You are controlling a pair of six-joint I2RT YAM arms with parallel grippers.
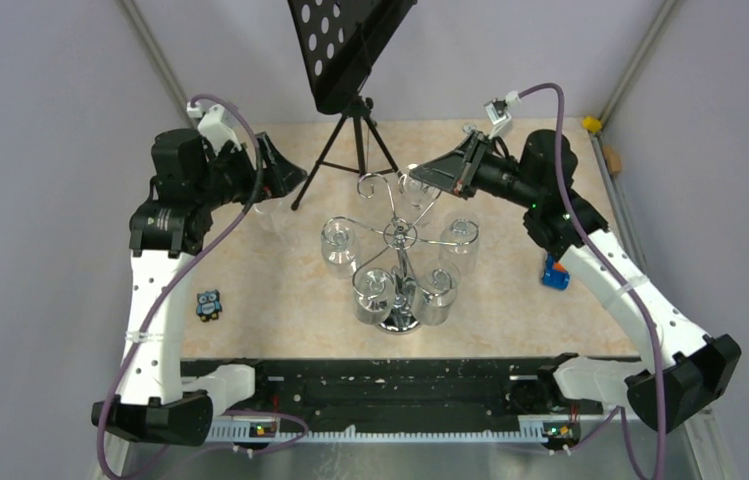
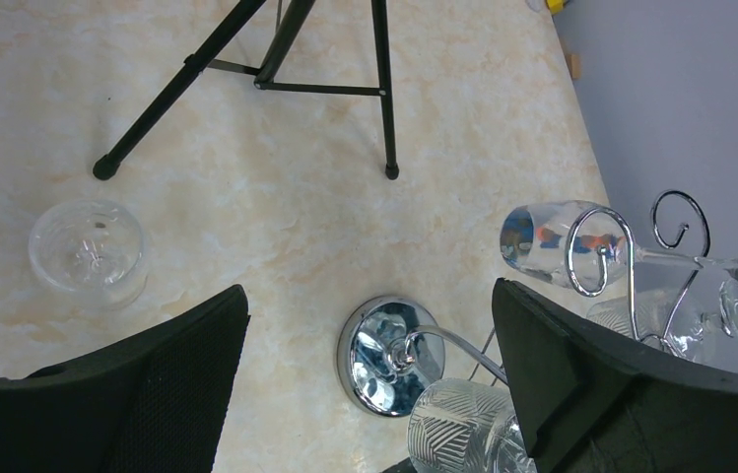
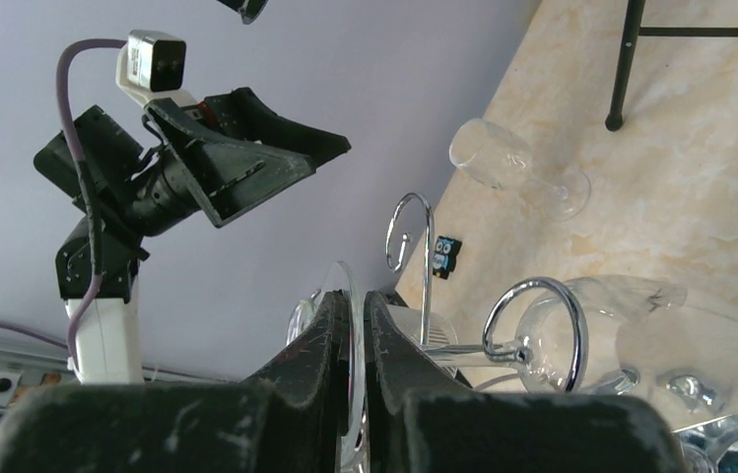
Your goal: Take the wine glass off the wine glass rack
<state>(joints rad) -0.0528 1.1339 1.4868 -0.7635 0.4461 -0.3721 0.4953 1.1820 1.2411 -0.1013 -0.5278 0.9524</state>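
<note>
1. Top view:
   - wine glass rack (image 1: 397, 238) stands mid-table w/ four hung glasses (image 1: 374, 290) on its near and side arms.
   - R gripper (image 1: 437, 178) is at the rack's far-right side, jaws pressed together. The wine glass (image 1: 413, 195) sits right at its tip, by the rack's far scroll; the stem is still in the scroll.
   - L gripper (image 1: 285, 175) is far-left of the rack, well apart from it.
   - music stand (image 1: 350, 45) is behind the rack.
   - owl toy (image 1: 209, 305) lies left of the rack; blue-orange item (image 1: 554, 273) lies right of it.

2. Left wrist view:
   - L gripper (image 2: 367, 301) has its fingers spread wide, nothing btwn them, angled toward the rack's mirrored base (image 2: 389, 355).
   - loose glass (image 2: 89, 251) stands upright on the table, well apart from the rack.
   - tripod legs (image 2: 286, 59) are beyond the rack.
   - one hung glass (image 2: 557, 241) lies across a scroll.

3. Right wrist view:
   - R gripper (image 3: 355, 315) pinches the thin round foot of the wine glass (image 3: 341, 281) edge-on btwn its fingers.
   - rack scroll (image 3: 532, 320) rings the stem of this same glass just beside the fingers.
   - the loose glass (image 3: 512, 168) and owl toy (image 3: 446, 254) sit on the table past the rack.
   - the L gripper (image 3: 276, 163) shows opp., open.
</note>
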